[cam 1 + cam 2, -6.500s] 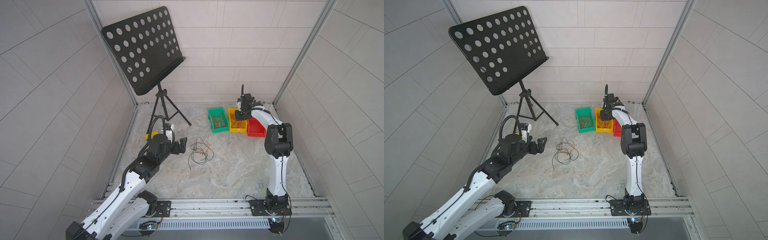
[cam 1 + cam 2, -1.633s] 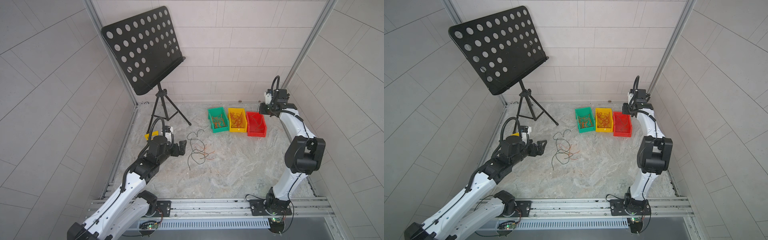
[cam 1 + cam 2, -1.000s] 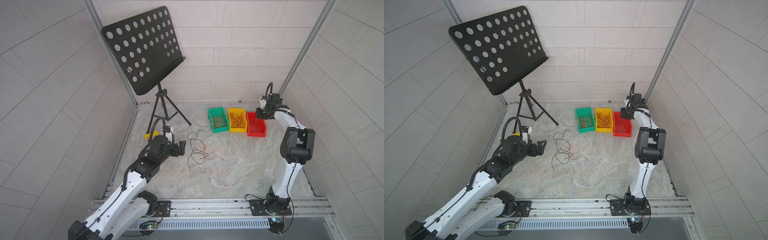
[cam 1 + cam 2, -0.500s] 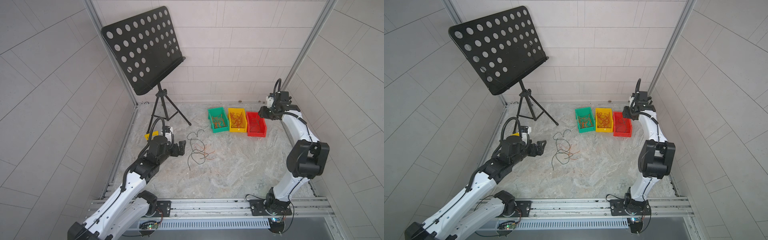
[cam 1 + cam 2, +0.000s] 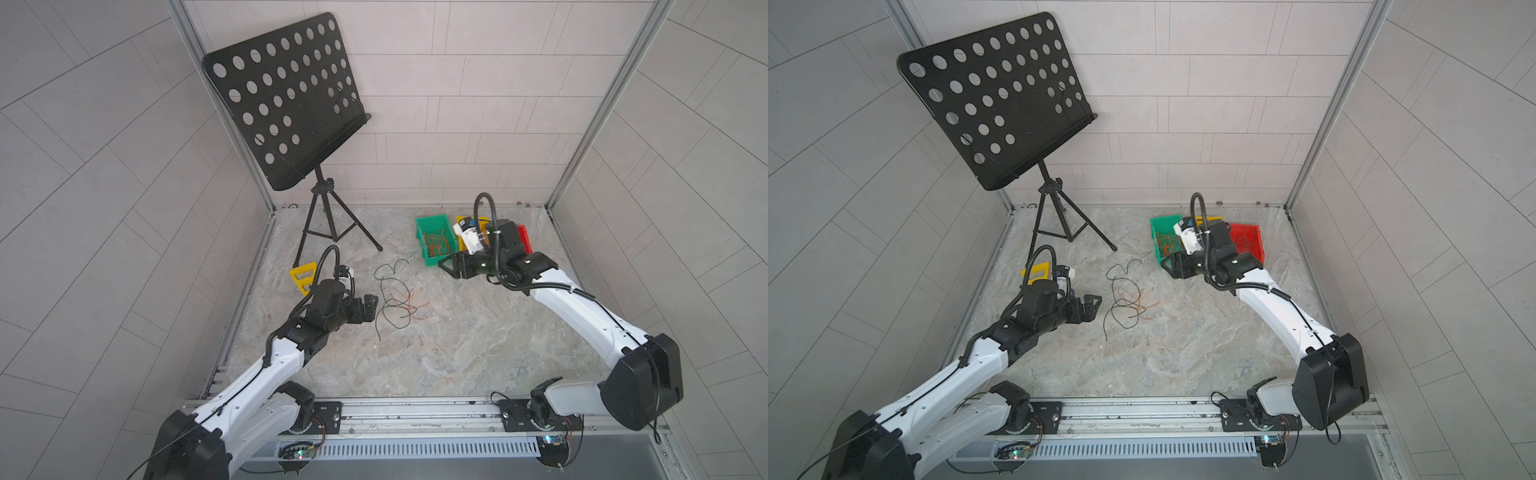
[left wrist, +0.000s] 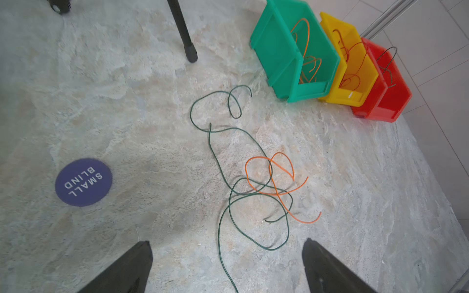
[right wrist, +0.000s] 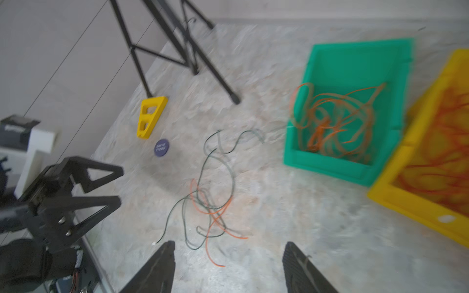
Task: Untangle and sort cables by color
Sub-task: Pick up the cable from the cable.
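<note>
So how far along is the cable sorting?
Done: orange cables in the green bin, reddish cables in the yellow bin, a dark cable in the red bin. In hand: nothing; left tool and right tool are open. Left: the dark-and-orange tangle on the table.

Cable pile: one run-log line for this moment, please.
cable pile: dark and orange strands tangled on table | left pincer: open, beside pile | right pincer: open, empty, by green bin
</note>
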Tool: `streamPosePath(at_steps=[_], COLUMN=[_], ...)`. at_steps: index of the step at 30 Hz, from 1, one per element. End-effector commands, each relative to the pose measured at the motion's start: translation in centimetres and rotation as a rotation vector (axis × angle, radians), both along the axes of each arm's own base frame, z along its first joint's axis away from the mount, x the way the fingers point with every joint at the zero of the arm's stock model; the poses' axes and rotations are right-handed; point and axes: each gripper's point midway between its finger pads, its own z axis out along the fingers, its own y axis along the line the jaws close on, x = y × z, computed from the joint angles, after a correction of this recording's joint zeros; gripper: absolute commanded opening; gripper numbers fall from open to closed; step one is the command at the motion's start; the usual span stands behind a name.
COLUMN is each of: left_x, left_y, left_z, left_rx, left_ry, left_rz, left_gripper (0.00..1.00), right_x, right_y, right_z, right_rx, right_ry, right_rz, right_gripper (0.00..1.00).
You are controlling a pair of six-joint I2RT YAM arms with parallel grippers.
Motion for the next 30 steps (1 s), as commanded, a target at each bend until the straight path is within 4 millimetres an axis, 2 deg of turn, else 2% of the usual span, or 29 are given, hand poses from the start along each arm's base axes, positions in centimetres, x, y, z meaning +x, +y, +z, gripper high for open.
streamPosePath(at_steps=[1,4,6,10,13,15,17,20,22,27,30], left_x=[0.7,0.6,0.5,0.5,0.6,0.6,0.7,0.7,0.7,1.1,1.4], left_y=[-0.6,-0.6,-0.7,-0.8,-0.9,-0.9,-0.9,-1.0,-1.1,-2.7,-4.6], left_z=[0.3,-0.8,-1.3,-1.6,-1.3,-1.1,-0.9,-0.5,-0.4,0.9,2.5], left_rx=[-0.057,-0.048,-0.046,-0.052,-0.058,-0.062,-0.064,-0.068,-0.068,-0.110,-0.188], left_ry=[-0.022,0.003,0.017,0.027,0.018,0.010,0.005,-0.004,-0.012,-0.076,-0.129], left_rz=[0.004,0.005,0.002,-0.003,-0.002,-0.002,-0.002,-0.006,-0.012,-0.102,-0.179], left_gripper=[0.99,0.98,0.98,0.98,0.98,0.98,0.98,0.98,0.98,0.98,0.98], right_x=[-0.1,-0.8,-0.6,-0.3,0.0,0.3,0.4,0.5,0.6,-0.2,-1.0], right_y=[4.4,7.6,8.7,10.0,10.7,11.0,11.2,11.1,10.7,9.2,8.0], right_z=[-0.9,-4.1,-6.1,-10.1,-12.1,-13.0,-13.5,-13.0,-12.1,-7.2,-2.8], right_rx=[0.041,-0.014,-0.078,-0.158,-0.188,-0.201,-0.213,-0.217,-0.206,-0.184,-0.160], right_ry=[-0.017,0.034,0.043,0.089,0.111,0.123,0.136,0.125,0.112,0.039,-0.032], right_rz=[0.067,0.149,0.173,0.205,0.220,0.231,0.243,0.246,0.245,0.233,0.215], right_gripper=[0.71,0.71,0.71,0.70,0.67,0.57,0.42,0.13,0.00,0.00,0.00])
